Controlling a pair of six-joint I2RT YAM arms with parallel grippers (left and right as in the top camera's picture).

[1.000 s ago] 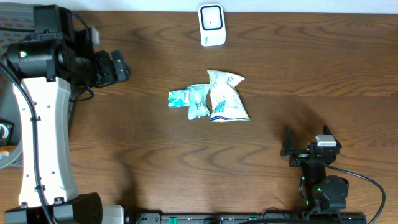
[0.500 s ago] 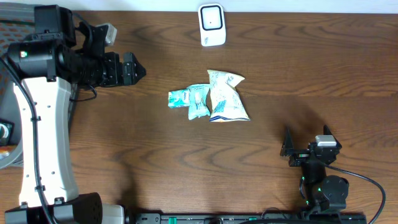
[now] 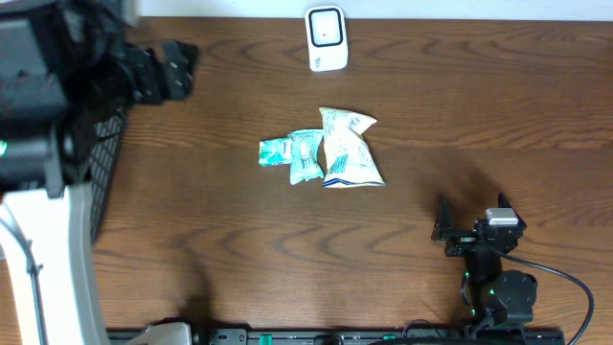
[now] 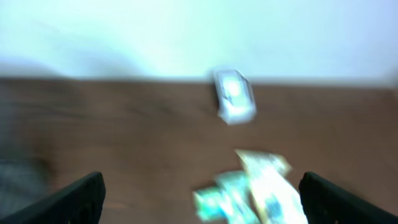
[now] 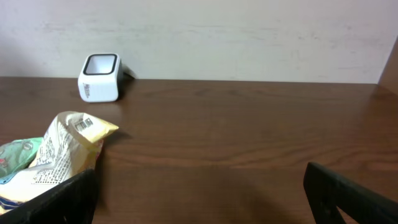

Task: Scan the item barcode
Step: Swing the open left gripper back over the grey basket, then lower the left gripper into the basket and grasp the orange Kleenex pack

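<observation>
The left arm (image 3: 48,144) stands tall over the bench (image 3: 479,96), far to the left of the scanner (image 3: 326,39). It is so near the overhead camera that it looks large and blurred. Its forearm reaches sideways toward the scanner, and the left claw (image 3: 182,69) hangs level with it, well apart from it, with its jaws wide and nothing between them. The left wrist view is smeared, but both fingers show at the bottom corners, far apart.

The right arm (image 3: 498,287) sits folded low at the near edge of the bench, to the right of the scanner and far from it. The right claw (image 3: 469,222) points back toward the scanner, spread wide and empty.

There is one scanner, white, upright at the far edge by the wall. Between the scanner and the near edge lie two kinds of item, touching each other. One is a pale bag (image 3: 350,149). Pressed against the bag's left side is a teal packet (image 3: 292,153); whether the teal is one packet or two I cannot tell. In the right wrist view a barcode (image 5: 83,124) shows on the bag's raised end. Neither claw touches the items.
</observation>
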